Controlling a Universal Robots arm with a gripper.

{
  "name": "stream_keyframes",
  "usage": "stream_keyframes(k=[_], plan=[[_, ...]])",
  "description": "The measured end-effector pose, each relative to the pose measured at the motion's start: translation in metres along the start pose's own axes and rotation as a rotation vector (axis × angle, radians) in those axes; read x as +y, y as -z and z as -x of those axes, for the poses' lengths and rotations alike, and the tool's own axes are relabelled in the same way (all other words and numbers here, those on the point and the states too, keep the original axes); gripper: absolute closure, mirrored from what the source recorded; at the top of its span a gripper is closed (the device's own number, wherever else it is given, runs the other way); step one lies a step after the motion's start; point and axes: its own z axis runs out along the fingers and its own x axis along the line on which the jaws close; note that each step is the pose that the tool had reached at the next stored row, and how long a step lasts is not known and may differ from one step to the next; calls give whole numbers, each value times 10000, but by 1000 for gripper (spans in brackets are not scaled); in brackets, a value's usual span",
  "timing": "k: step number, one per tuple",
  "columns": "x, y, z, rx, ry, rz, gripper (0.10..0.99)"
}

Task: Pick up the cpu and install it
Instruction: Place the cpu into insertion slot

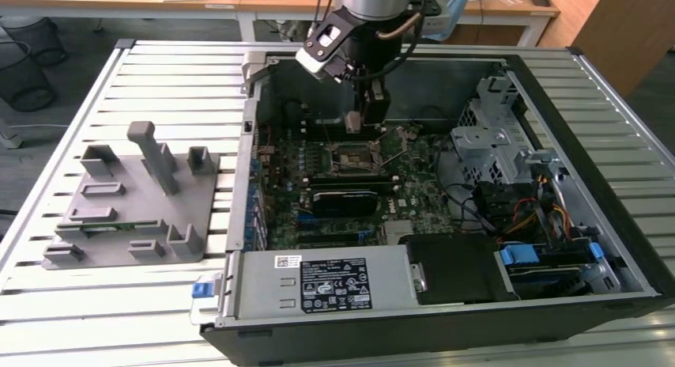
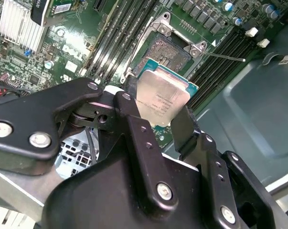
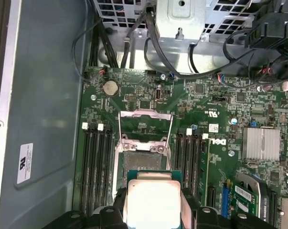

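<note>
The cpu (image 2: 163, 98), a flat square chip with a shiny silver top and green rim, is clamped between two black fingers (image 2: 129, 107) of my gripper (image 2: 158, 112), which is shut on it. It hangs just above the open socket (image 2: 168, 50) on the green motherboard, offset toward one edge of it. In the first wrist view the cpu (image 3: 152, 200) overlaps the near edge of the socket (image 3: 141, 158), whose metal load frame (image 3: 146, 125) is flipped open. In the exterior view the gripper (image 1: 359, 123) reaches down inside the computer case over the socket (image 1: 353, 157).
Memory slots (image 3: 96, 162) flank the socket on both sides. A finned heatsink (image 3: 261, 143) and a bundle of cables (image 3: 134, 43) lie nearby. Beside the case on the exterior view's left stands a grey fixture tray (image 1: 132, 201). A metal drive cage (image 1: 495, 130) and power supply (image 1: 327, 284) fill the case.
</note>
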Motion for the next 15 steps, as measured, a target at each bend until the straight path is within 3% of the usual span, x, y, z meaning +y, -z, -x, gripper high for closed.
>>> stream_keyframes(k=[15], plan=[[-5, -137, -4, 0, 0, 0, 557]])
